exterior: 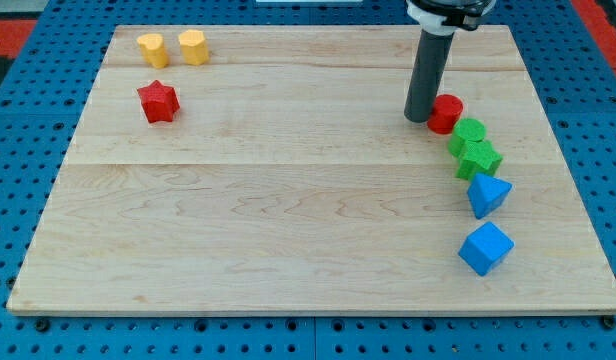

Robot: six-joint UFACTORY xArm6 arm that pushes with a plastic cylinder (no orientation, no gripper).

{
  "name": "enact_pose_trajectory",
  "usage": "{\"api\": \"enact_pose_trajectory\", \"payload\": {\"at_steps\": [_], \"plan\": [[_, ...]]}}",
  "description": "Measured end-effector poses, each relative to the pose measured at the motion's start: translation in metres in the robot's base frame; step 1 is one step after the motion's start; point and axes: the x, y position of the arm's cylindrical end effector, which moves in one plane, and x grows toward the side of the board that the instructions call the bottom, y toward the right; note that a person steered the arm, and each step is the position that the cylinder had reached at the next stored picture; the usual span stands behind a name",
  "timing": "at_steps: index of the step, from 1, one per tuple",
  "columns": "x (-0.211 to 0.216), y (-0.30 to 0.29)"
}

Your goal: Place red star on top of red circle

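The red star (158, 101) lies near the view's upper left of the wooden board (288, 210). The red circle (447, 113) stands at the view's upper right. My tip (418, 118) is the lower end of the dark rod and rests right beside the red circle, on its left, touching or nearly touching it. The red star is far to the view's left of the tip, with open board between them.
Two yellow blocks (152, 48) (193, 46) sit above the red star. Below the red circle run two green blocks (468, 133) (479, 159), then a blue triangle-like block (487, 194) and a blue cube (485, 248). A blue pegboard (588, 120) surrounds the board.
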Motion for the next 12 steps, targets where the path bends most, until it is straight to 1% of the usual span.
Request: {"api": "enact_pose_trajectory", "payload": {"at_steps": [1,2,4,5,6,7,8,9,10,11,12], "plan": [[-0.009,0.013],[-0.009,0.02],[-0.013,0.02],[-0.071,0.013],[-0.082,-0.034],[-0.044,-0.119],[0.037,-0.179],[0.066,-0.275],[0.036,-0.35],[-0.017,-0.349],[-0.038,-0.346]]}}
